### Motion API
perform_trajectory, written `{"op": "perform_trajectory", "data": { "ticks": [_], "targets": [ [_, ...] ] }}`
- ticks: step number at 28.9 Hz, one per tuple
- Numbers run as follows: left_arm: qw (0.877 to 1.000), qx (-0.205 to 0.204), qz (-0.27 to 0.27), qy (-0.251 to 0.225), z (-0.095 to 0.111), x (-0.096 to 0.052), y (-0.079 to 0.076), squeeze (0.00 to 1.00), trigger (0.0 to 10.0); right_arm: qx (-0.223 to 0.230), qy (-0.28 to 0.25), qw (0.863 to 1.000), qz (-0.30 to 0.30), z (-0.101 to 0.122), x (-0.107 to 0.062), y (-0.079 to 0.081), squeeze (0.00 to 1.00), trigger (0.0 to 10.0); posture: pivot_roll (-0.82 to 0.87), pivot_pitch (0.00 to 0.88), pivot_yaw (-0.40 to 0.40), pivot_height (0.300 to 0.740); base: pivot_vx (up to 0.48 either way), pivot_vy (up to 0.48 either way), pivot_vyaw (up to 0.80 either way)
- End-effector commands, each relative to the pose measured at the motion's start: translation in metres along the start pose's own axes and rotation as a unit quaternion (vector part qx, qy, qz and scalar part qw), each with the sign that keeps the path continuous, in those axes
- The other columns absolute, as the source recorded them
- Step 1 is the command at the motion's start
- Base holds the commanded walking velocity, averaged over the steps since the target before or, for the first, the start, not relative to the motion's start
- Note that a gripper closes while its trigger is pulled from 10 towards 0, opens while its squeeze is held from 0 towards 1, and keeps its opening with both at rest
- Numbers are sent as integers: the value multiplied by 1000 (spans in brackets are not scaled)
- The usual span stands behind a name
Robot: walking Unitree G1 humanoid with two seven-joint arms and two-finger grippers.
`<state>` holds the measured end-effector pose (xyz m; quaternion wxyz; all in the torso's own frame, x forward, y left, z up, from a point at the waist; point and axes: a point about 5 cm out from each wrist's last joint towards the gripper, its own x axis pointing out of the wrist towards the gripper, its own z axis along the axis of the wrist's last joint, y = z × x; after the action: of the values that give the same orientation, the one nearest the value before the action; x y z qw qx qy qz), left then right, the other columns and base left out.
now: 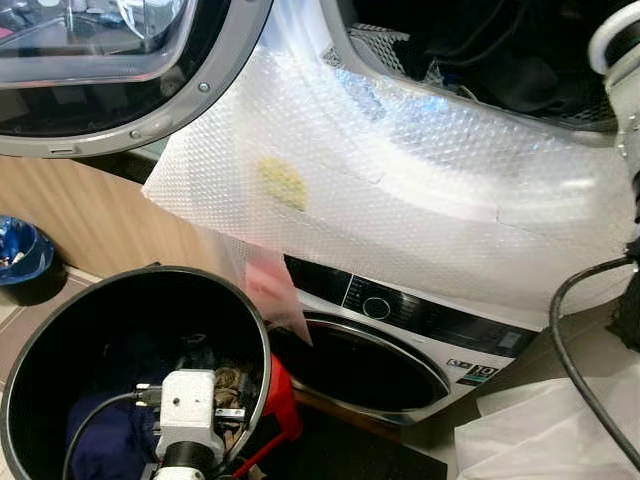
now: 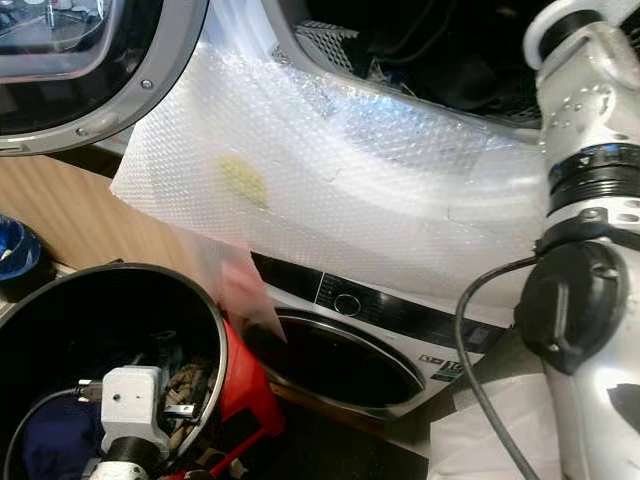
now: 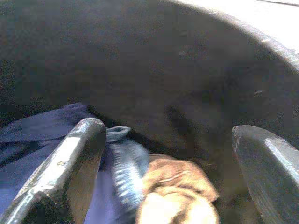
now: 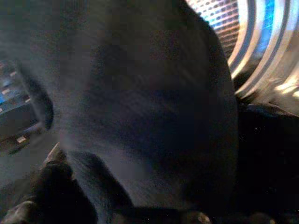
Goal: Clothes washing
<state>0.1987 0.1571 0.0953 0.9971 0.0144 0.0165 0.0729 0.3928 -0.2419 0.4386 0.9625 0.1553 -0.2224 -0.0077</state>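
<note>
Here, in the eye views, the left arm reaches down into a black laundry bin [image 1: 40, 340] holding dark blue and tan clothes [image 1: 105, 440], beside a washing machine [image 1: 400, 330] draped in bubble wrap [image 1: 400, 180]. The left wrist view shows the left claw [image 3: 168, 158] with fingers apart over the clothes. In the right wrist view, a dark garment [image 4: 154, 116] hangs before the drum [image 4: 261, 51]; whether the right claw is apart or together I cannot tell.

Left claw [image 3: 168, 177] spread wide, right arm [image 2: 590, 300] raised
</note>
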Motion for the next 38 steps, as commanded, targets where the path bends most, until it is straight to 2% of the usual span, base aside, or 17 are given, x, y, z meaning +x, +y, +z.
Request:
{"op": "perform_trajectory", "data": {
  "ticks": [1,6,7,9,14,19,22,23,26,28,31,34,38],
  "targets": [
    [1000,10,23,-7,2,-3,6,0,10000,-7,-44,999,-10,28,-1,-2,0,10000,70,173,-141,740,0,0,0],
    [993,51,106,2,-2,-12,42,0,10000,-16,-46,999,-11,34,-2,-3,0,10000,68,174,-153,740,0,0,0],
    [993,51,106,2,-2,-12,42,0,10000,-16,-46,999,-11,34,-2,-3,0,10000,68,174,-153,740,0,0,0],
    [985,45,165,11,-5,-15,62,0,10000,-19,-42,999,-27,33,-3,-8,0,10000,70,169,-156,740,0,0,0],
    [982,47,182,-12,4,-9,76,0,10000,-35,-51,997,-45,39,-7,-19,0,10000,72,167,-162,740,0,0,0],
    [981,49,185,-14,5,-6,78,0,10000,-32,-63,997,-26,47,-9,-18,0,10000,61,164,-162,740,0,0,0],
    [983,46,177,-12,2,-4,74,0,10000,-26,-32,995,92,43,-13,6,0,10000,50,163,-161,740,0,0,0],
    [984,44,175,-12,2,-3,72,0,10000,-9,-14,992,122,40,-16,11,0,10000,45,162,-163,740,0,0,0],
    [984,42,172,-12,2,-1,71,0,10000,-9,3,988,151,37,-21,14,0,10000,39,161,-162,740,0,0,0],
    [985,41,165,-12,1,2,68,0,10000,1,32,982,186,28,-33,16,0,10000,29,159,-158,740,0,0,0],
    [986,41,163,-13,1,3,67,0,10000,-1,43,978,202,24,-40,18,0,10000,27,159,-157,740,0,0,0],
    [986,39,162,-14,1,5,67,0,10000,4,39,969,244,25,-55,21,0,10000,18,156,-155,740,0,0,0],
    [987,37,157,-13,0,7,66,0,10000,18,20,961,277,32,-74,16,0,10000,10,155,-149,740,0,0,0]
  ]
}}
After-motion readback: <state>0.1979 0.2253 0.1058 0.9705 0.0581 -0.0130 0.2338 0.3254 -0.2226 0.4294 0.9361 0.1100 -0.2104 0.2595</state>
